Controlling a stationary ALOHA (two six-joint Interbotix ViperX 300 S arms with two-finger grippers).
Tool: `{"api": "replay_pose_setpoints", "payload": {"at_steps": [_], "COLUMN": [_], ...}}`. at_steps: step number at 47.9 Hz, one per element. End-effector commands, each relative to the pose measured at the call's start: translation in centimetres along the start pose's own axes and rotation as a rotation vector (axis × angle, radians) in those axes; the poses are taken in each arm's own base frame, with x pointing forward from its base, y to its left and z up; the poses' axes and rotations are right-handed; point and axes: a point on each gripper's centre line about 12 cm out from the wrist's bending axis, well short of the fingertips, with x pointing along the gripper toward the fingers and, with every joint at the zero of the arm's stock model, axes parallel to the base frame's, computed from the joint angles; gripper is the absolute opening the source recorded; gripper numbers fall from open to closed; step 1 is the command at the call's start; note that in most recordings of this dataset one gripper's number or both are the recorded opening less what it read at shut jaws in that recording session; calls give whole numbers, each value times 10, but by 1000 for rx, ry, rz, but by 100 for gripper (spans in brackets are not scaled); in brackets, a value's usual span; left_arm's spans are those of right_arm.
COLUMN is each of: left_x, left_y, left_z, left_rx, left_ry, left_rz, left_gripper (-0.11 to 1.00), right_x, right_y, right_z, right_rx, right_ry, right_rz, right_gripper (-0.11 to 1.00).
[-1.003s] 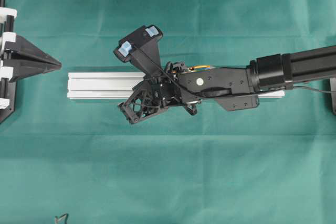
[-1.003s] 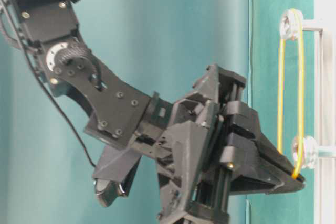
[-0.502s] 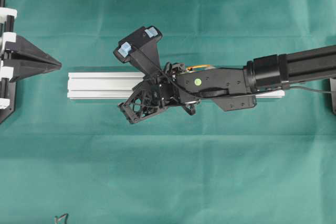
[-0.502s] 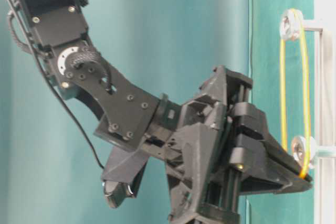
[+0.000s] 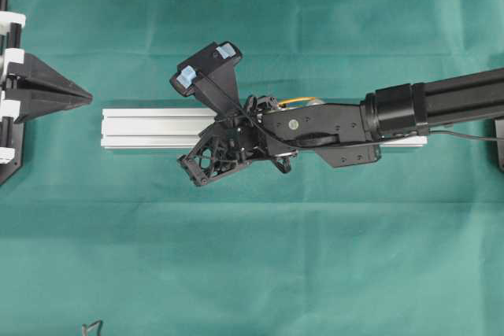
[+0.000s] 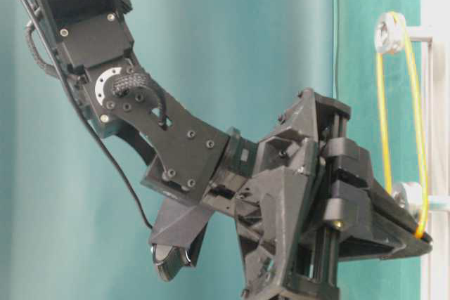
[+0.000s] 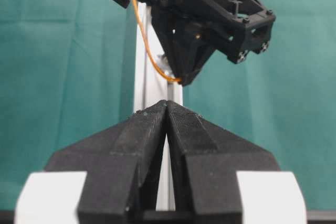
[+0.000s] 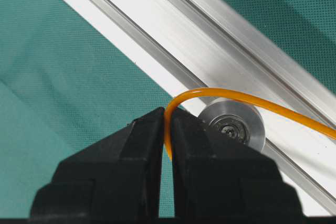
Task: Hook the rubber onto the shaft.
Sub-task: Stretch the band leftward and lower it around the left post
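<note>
Rubber (image 8: 231, 97): thin orange loop, pinched at one end between the tips of the right end effector (image 8: 167, 129), arching up and over the near pulley (image 8: 234, 123) on the silver rail (image 8: 173, 40). In the table-level view, loop (image 6: 420, 138) stretched taut from the upper pulley (image 6: 389, 31) down past the lower one (image 6: 408, 194); lower end apparently pulled just beyond that wheel, not yet seated in a groove (hard to tell from this angle).

Right end effector (image 6: 422, 240): jaws closed tight on the rubber, tips just beside the lower pulley. Left end effector (image 7: 167, 109): jaws closed on nothing, well apart from the work, parked at the left of the table (image 5: 252, 273).

Risks, as judged: band under tension, so any slip from the thin pinch means a snap back off the pulley. Release before the cord drops behind the wheel's rim, same result. Tips close to the pulley; contact could shove the shaft or roll the cord off sideways. Over-stretching may also pop the far end off the upper pulley.

Pose: right arm (image 5: 441, 104) reaching along the rail from the right, wrist rolled, end effector angled downward toward the rail. Left arm drawn back, end effector level, pointing along the rail.
</note>
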Motion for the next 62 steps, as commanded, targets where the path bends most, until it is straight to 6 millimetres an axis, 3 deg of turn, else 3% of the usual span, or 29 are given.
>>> {"api": "replay_pose_setpoints", "payload": {"at_steps": [1, 23, 62], "left_x": [-3, -2, -2], "left_y": [1, 1, 1], "left_z": [12, 12, 13], "left_rx": [0, -2, 0], "left_ry": [-29, -27, -29], "left_rz": [4, 4, 3], "left_gripper": [2, 2, 2], "right_x": [-12, -12, -39], "right_y": [9, 3, -20], "right_z": [7, 1, -7], "right_rx": [5, 8, 2], "right_ry": [-20, -6, 3], "right_rz": [41, 27, 12], "right_gripper": [7, 7, 7]}}
